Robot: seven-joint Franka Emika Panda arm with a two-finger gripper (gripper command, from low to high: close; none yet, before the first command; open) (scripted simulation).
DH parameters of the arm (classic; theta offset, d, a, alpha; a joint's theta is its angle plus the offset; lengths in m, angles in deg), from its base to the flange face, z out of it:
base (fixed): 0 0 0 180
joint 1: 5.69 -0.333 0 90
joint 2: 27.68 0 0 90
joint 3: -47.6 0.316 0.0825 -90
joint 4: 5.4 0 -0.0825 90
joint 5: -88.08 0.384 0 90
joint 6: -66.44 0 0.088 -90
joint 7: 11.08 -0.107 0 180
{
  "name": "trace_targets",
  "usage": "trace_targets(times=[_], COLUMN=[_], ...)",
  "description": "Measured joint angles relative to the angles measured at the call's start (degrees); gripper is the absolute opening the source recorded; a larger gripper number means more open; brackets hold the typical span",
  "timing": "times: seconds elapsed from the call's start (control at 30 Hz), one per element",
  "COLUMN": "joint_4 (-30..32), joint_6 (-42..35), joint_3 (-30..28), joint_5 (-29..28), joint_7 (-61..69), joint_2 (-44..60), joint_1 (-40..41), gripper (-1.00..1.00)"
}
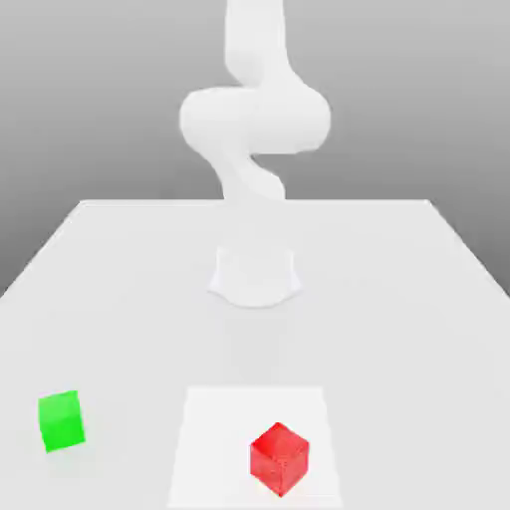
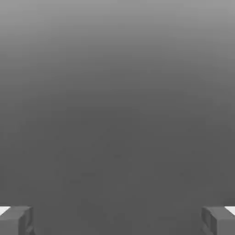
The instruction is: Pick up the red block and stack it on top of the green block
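Step in hand looks like the very start: reach not begun, nothing grasped. The gripper (image 2: 117, 220) has its fingers spread wide, one fingertip (image 2: 16, 219) at each lower corner of the hand view, with plain grey between them and no block in the gap.

In the exterior view the red block (image 1: 279, 458) sits on the table (image 1: 418, 299), turned corner-on to the camera, inside a paler square patch (image 1: 219, 418). The green block (image 1: 61, 420) is on the same table, well apart from the red block toward the exterior view's left and outside the patch. The arm (image 1: 254, 120) stands upright behind both.

Next move, as a judgement: bring the hand over the red block, yaw the fingers to match its rotated faces, then descend and close.
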Motion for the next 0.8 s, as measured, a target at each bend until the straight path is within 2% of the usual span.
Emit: trace_targets(times=[0.43, 0.63, 0.8], joint_4=[7.1, 10.4, 12.7], joint_6=[11.5, 16.8, 21.7], joint_3=[9.1, 10.0, 9.8], joint_5=[-4.4, -6.0, -5.0], joint_7=[-26.0, -37.5, -44.7], joint_2=[27.4, 39.8, 49.8], joint_1=[7.9, 8.2, 7.2], gripper=[0.00, 0.00, 0.00])
